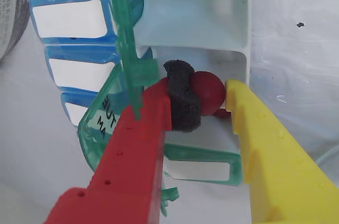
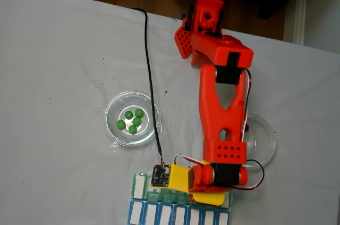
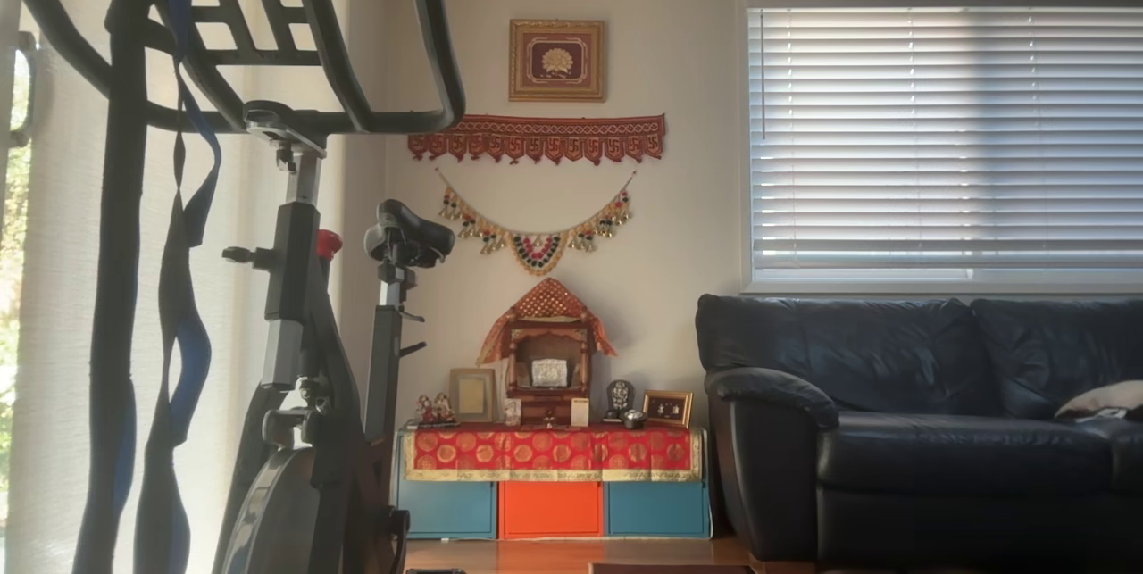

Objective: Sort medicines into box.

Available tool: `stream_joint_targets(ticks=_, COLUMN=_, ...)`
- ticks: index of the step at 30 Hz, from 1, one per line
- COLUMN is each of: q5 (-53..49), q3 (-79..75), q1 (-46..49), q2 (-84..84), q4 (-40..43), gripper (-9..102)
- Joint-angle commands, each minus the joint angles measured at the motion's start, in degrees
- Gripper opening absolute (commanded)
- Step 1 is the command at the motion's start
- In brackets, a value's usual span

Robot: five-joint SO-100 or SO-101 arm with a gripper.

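In the wrist view my gripper [image 1: 207, 95] is shut on a dark red medicine ball [image 1: 211, 90], pinched between the black foam pad of the red finger [image 1: 183, 102] and the yellow finger [image 1: 249, 128]. It hangs over an open white compartment [image 1: 233, 62] of the box; a sliver of something red [image 1: 224, 113] lies in that compartment beneath it. A translucent green lid [image 1: 103, 123] stands open to the left. In the fixed view the arm reaches down to the box [image 2: 175, 213] at the bottom edge, and several green medicine balls [image 2: 133, 120] sit in a glass dish [image 2: 114, 126].
A second clear glass dish [image 2: 264, 140] lies right of the arm, partly hidden by it. A black cable [image 2: 150, 71] runs across the white table to the wrist camera. Blue lids [image 1: 69, 20] line the box's other row. The other view shows a living room.
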Motion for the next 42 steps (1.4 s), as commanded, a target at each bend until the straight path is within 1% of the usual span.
stream_joint_targets(ticks=1, q5=0.18, q3=-1.67, q1=-0.53, q2=4.83, q4=-3.08, gripper=3)
stream_joint_targets(ticks=3, q5=-0.09, q3=-0.79, q1=-0.62, q2=5.54, q4=-3.43, gripper=12)
stream_joint_targets(ticks=5, q5=-0.09, q3=-0.18, q1=-0.88, q2=6.06, q4=-3.43, gripper=14)
stream_joint_targets(ticks=15, q5=-0.97, q3=0.35, q1=-1.32, q2=5.45, q4=-2.81, gripper=13)
stream_joint_targets(ticks=35, q5=-2.46, q3=0.44, q1=-1.49, q2=5.80, q4=-1.41, gripper=17)
stream_joint_targets(ticks=39, q5=-2.90, q3=0.88, q1=-1.41, q2=7.12, q4=-0.44, gripper=16)
stream_joint_targets(ticks=42, q5=-5.10, q3=-0.88, q1=-1.05, q2=7.82, q4=3.08, gripper=14)
